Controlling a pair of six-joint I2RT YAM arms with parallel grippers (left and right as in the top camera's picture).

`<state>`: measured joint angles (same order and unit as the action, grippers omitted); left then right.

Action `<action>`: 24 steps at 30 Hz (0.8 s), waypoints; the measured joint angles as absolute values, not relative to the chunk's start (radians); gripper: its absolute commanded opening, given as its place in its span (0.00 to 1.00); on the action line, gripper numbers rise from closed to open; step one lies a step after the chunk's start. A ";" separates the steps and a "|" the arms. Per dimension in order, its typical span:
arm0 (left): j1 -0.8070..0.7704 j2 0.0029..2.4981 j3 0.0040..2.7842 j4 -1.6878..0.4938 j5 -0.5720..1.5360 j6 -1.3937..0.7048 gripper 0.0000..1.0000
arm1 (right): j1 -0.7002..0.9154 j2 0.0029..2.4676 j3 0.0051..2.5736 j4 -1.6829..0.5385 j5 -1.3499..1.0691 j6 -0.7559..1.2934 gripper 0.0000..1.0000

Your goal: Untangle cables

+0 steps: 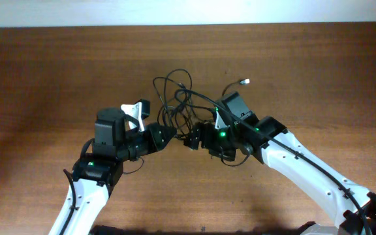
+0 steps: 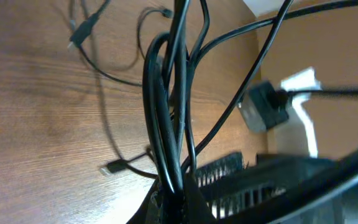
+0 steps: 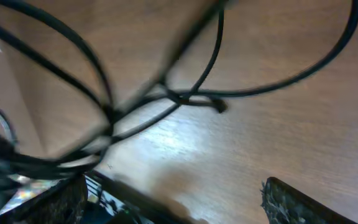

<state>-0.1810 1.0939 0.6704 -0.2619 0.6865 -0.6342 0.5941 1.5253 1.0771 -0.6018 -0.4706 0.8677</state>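
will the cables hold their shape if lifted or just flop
Likely floppy: the cables lie in loose loops, so they should sag and trail. Probably light, being so thin. Where they cross, they may snag and lift together.

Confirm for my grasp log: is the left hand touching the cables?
Touching. The left wrist view shows the black cables running straight down into the left hand, whose fingers are shut on the bundle.

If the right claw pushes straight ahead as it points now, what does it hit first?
Probably the cables, whose strands cross right in front of the open right claw; the left claw sits just beyond, though depth is unclear.
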 measured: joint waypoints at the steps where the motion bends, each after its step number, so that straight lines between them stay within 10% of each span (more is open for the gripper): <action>1: -0.181 1.094 0.670 -0.264 0.701 -0.608 0.01 | 0.593 1.525 1.077 -0.585 -0.470 0.867 0.91; 24: -0.178 1.093 0.669 -0.147 0.837 -0.445 0.00 | 0.517 1.525 1.077 -0.548 -0.465 0.811 0.89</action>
<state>-0.1783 1.0935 0.6693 -0.1467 0.8371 -0.4454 0.5175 1.5253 1.0771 -0.5480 -0.4652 0.8112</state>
